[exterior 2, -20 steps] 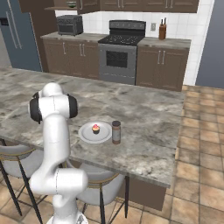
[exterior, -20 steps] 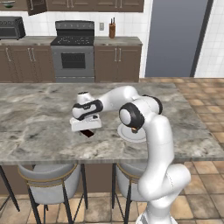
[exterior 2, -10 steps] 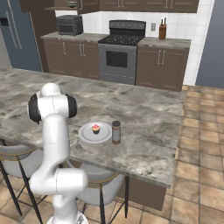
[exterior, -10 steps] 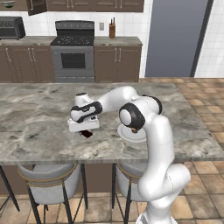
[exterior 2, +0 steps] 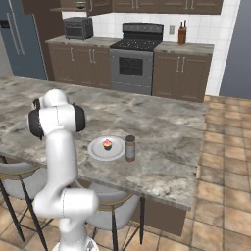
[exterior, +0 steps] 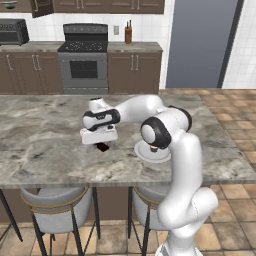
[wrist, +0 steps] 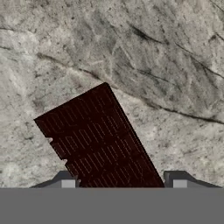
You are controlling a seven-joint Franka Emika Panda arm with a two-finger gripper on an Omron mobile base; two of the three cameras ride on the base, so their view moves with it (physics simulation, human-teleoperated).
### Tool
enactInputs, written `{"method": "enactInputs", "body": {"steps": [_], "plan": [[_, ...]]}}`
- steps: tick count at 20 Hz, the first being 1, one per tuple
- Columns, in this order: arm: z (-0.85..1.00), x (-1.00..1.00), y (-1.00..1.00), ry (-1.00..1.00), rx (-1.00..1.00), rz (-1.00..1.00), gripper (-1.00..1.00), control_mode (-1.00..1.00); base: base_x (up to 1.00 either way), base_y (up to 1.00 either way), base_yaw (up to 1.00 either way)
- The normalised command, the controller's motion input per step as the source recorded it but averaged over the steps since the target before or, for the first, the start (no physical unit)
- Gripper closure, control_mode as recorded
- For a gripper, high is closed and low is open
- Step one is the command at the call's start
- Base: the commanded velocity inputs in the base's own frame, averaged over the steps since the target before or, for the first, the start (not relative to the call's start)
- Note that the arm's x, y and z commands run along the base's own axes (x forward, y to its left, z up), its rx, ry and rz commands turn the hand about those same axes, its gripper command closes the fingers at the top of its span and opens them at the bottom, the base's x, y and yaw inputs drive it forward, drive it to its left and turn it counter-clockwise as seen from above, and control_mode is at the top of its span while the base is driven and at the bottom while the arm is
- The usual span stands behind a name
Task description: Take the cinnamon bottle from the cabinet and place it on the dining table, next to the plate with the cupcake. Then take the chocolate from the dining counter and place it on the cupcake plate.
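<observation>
Gripper spread open low over the counter; chocolate lies flat between its fingertips, extending ahead of them, ungrasped.

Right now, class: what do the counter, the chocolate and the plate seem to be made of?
Counter: polished stone, likely marble or granite; grey with dark veins.
Chocolate: a dark brown bar, matte, scored in a fine grid.
Plate: plain, smooth and light grey, perhaps ceramic; the look leaves it open.

This is a home kitchen. A marble island has stools at 6 o'clock; at 12 o'clock stand a stove, brown cabinets and a microwave. A fridge stands at 10 o'clock.
</observation>
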Motion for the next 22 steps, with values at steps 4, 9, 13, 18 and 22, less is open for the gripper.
{"method": "enactInputs", "body": {"steps": [4, 9, 13, 18, 22], "plan": [[0.31, -0.45, -0.8, 0.0, 0.0, -0.03, 1.0, -1.0, 0.0, 0.0, 0.0], [0.23, -0.53, -0.94, 0.0, 0.0, -0.02, 1.0, -1.0, 0.0, 0.0, 0.0], [0.0, -0.62, -0.99, 0.0, 0.01, 0.0, 1.0, -1.0, 0.0, 0.0, 0.0], [0.0, -0.22, -0.8, 0.01, 0.0, 0.0, 1.0, -1.0, 0.0, 0.0, 0.0], [-0.19, 0.0, -0.23, 0.07, 0.0, 0.0, 1.0, -1.0, 0.0, 0.0, 0.0]]}}
